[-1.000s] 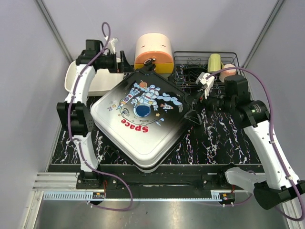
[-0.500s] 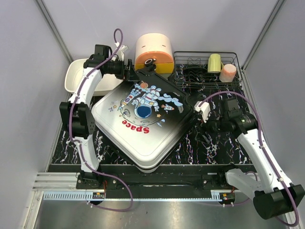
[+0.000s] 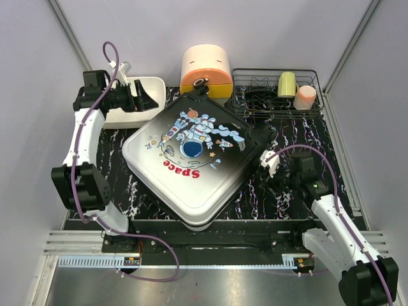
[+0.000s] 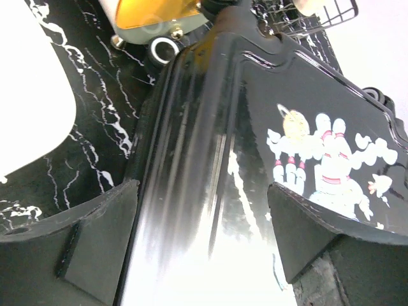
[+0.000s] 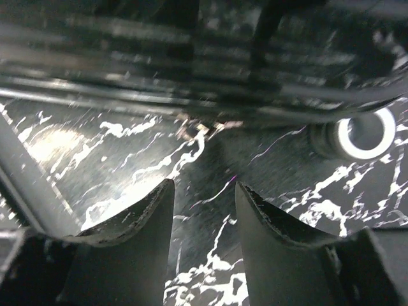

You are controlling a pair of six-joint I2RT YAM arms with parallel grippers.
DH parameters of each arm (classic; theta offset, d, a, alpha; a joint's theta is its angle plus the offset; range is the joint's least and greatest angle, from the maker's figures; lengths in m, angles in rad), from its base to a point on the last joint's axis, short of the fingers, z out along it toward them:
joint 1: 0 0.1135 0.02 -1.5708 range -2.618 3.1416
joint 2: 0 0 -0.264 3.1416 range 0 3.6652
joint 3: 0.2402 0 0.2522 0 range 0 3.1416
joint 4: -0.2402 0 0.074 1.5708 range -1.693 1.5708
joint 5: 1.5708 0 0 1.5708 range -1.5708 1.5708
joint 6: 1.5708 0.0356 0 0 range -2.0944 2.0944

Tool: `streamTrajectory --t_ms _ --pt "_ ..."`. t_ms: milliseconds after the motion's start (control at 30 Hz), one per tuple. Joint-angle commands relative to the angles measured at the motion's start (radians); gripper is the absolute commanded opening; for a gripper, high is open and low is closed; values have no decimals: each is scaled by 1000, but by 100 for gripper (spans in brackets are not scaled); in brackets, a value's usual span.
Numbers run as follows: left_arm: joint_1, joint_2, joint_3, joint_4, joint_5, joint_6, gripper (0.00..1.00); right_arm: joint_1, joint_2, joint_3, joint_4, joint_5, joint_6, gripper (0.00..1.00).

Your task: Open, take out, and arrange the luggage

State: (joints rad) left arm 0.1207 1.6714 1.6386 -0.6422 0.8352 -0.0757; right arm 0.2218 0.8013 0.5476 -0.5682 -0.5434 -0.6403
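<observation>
White-to-black luggage (image 3: 191,159) lies shut on the counter (image 3: 331,146), so I hover left fingers (image 4: 95,242) wide-spread, right fingers (image 5: 134,242) half-spread, both empty, at its edges.

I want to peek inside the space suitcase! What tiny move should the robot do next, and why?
Probably the right gripper should ease forward to the small metal tab, perhaps the zip pull, on the edge of the luggage just ahead. The luggage lies shut, and the gripper's parted fingers hold nothing.
</observation>
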Motion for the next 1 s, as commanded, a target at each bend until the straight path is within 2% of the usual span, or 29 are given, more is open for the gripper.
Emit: streamTrajectory --t_ms 0,233,400,567,733,867,900,967 --pt "-15 -84 -68 96 38 -30 87 -6 -5 -31 347 -29 100 51" --pt "-13 -78 -82 101 41 -32 87 -7 62 -34 395 -128 113 51" --pt "-9 -70 -77 101 42 -32 87 -4 68 -63 380 -214 51 50" --pt "-4 -71 -85 101 41 -30 87 -7 119 -86 406 -132 33 47" --pt "0 -71 -98 99 38 -29 87 -6 137 -110 542 -101 131 43" --pt "5 -75 -109 101 36 -30 87 -7 124 -124 596 -78 168 29" --pt "5 -76 -117 101 33 -32 87 -7 116 -129 596 -72 165 11" --pt "7 -75 -125 101 30 -32 86 -7 79 -149 590 -53 157 3"
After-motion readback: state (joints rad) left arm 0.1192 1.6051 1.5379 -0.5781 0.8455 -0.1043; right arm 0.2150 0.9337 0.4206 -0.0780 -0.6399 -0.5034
